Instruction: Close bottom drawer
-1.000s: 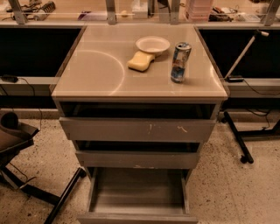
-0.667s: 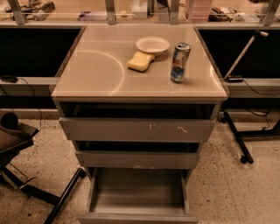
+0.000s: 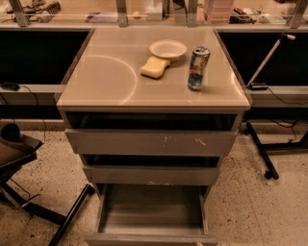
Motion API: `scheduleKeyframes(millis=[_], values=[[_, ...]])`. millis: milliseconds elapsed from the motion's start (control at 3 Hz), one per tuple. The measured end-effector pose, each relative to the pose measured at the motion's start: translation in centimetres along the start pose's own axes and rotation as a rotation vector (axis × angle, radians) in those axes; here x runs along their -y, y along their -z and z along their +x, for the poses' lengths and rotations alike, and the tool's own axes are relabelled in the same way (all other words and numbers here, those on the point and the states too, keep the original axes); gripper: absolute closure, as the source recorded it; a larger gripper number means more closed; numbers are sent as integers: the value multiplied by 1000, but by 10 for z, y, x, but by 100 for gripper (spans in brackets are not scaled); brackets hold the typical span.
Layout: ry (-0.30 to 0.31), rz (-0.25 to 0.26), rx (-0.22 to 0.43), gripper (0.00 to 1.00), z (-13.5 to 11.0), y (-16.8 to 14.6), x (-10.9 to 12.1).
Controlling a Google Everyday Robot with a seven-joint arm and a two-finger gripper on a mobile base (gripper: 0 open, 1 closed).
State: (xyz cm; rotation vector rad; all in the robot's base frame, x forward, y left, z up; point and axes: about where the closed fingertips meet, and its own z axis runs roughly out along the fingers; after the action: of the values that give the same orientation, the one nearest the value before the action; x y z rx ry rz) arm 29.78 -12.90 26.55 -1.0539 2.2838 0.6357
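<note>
The cabinet (image 3: 96, 91) stands in the middle, before a long counter (image 3: 72, 14) that runs behind it. On the cabinet's top, towards its back right, sits a bowl (image 3: 167, 48). A sponge (image 3: 154, 67) lies just in front of the bowl and to its left, touching its rim. A can (image 3: 198, 68) stands upright right of the sponge, near the cabinet's right edge. Three drawers stack down the cabinet's front, each pulled out: the top drawer (image 3: 144, 142), the middle drawer (image 3: 149, 175) under it, and the bottom drawer (image 3: 151, 211) lowest, pulled out furthest. A stand (image 3: 262, 149) is right of the cabinet, and a legged frame (image 3: 19, 158) is on its left. The gripper is out of view.
</note>
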Motion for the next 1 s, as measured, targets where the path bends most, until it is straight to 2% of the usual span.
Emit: scheduleKeyframes(millis=[333, 667, 1000], values=[[-80, -29, 32, 0, 17, -18, 8], [-201, -71, 66, 0, 42, -56, 19], [-269, -97, 86, 0, 66, -87, 33]])
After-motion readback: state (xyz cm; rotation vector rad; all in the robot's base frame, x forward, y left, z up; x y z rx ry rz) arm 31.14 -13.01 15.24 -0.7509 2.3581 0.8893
